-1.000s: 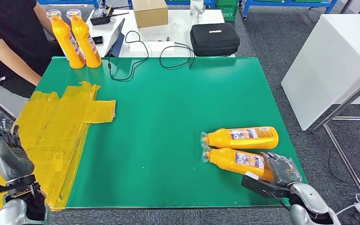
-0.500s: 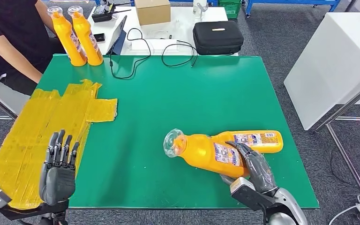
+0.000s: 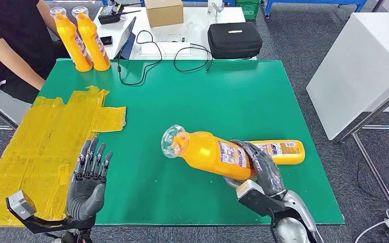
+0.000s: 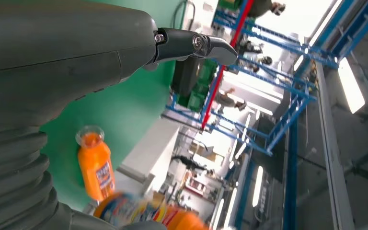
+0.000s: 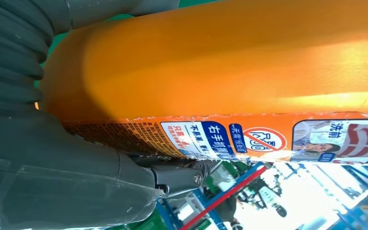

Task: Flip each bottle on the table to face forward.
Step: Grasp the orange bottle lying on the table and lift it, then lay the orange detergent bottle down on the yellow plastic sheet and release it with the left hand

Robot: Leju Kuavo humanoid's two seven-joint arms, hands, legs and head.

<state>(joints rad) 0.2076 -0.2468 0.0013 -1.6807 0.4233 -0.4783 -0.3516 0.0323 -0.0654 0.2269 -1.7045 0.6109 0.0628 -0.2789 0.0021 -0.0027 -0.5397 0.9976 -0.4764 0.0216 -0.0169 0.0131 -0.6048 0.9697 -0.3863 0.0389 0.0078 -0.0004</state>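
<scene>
green matting covers the surface (image 3: 192, 101), with a patch of yellow tape sheets (image 3: 55, 136) along its left side and grey floor around it. the right robot hand (image 3: 261, 169) grasps a lifted orange bottle (image 3: 207, 152) around its lower body, fingers wrapped over the label; the bottle is tilted, its clear cap up and to the left, clear of the surface. in the right wrist view the bottle's orange body and label lie pressed against the palm. just behind that hand, a second orange bottle (image 3: 281, 151) lies flat on the green, its base toward the right edge, partly hidden by the fingers. the left robot hand (image 3: 88, 177) is released, fingers straight and apart, held upright above the near left part of the surface beside the yellow sheets, well apart from both bottles. two more orange bottles (image 3: 81, 38) stand upright at the far left corner, near a person in a black shirt (image 3: 10, 35).
</scene>
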